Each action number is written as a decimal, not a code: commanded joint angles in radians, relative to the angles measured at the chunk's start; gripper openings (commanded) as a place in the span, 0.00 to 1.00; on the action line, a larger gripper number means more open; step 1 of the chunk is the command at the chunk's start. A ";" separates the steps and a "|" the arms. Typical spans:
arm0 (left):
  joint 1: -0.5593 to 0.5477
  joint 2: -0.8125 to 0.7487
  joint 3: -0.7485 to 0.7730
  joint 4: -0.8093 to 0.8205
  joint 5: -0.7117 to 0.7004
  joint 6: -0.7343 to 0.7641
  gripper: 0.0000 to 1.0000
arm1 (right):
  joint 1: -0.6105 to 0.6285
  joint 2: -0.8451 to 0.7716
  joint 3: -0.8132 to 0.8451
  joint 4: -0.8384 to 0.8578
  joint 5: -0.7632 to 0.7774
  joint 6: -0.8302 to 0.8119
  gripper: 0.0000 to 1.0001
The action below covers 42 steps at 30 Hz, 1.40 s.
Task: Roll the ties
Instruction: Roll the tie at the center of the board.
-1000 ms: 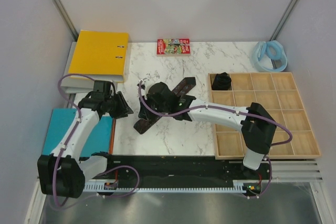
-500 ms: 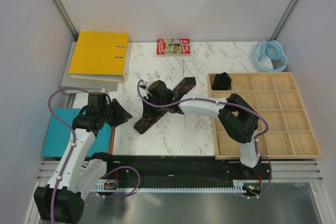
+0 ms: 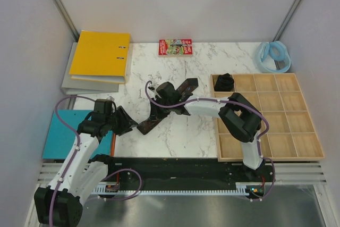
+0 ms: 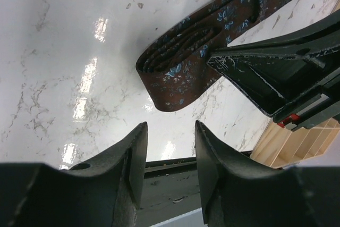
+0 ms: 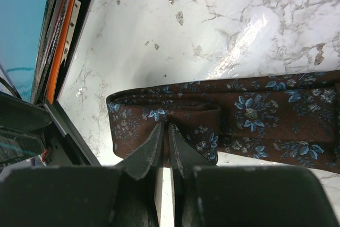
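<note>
A dark brown tie with small blue flowers (image 3: 169, 103) lies slantwise on the marble, its near-left end folded over into a flat partial roll (image 5: 164, 114), also in the left wrist view (image 4: 186, 62). My right gripper (image 5: 165, 126) is shut on the folded end, pressing on its fabric; in the top view it is over the tie's middle-left (image 3: 162, 99). My left gripper (image 4: 170, 131) is open and empty, just left of the folded end (image 3: 125, 122). A rolled dark tie (image 3: 224, 82) sits in the back-left cell of the wooden tray (image 3: 311, 155).
A yellow binder (image 3: 101, 54) on a grey one lies back left, a teal folder (image 3: 58, 131) front left. A small book (image 3: 175, 47) sits at the back edge. A pale blue looped band (image 3: 273, 57) lies back right. The black rail (image 3: 175, 166) runs along the front.
My right arm has come down onto the folded end. My left gripper has moved nearer and lower toward the tie's near end.
</note>
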State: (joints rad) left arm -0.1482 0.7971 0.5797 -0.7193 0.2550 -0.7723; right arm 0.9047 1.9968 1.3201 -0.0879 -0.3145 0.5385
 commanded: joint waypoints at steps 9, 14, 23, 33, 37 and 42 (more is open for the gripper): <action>-0.057 0.047 -0.127 0.257 0.020 -0.067 0.60 | -0.009 0.026 -0.065 0.106 -0.041 0.003 0.15; -0.065 0.093 -0.173 0.342 0.018 -0.074 0.60 | -0.015 0.031 -0.067 0.116 -0.052 0.003 0.15; -0.077 0.163 -0.244 0.488 0.001 -0.097 0.57 | -0.018 0.040 -0.067 0.131 -0.064 0.006 0.15; -0.114 0.243 -0.288 0.547 -0.075 -0.131 0.52 | -0.018 0.054 -0.073 0.149 -0.075 0.014 0.15; -0.136 0.257 -0.285 0.555 -0.120 -0.136 0.46 | -0.018 0.059 -0.073 0.155 -0.080 0.020 0.15; -0.139 0.307 -0.242 0.520 -0.126 -0.117 0.24 | -0.020 0.060 -0.073 0.159 -0.083 0.026 0.15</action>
State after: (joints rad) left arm -0.2810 1.0512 0.3172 -0.1608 0.2081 -0.8993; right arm 0.8852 2.0430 1.2568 0.0540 -0.3840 0.5587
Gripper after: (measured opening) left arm 0.307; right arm 0.146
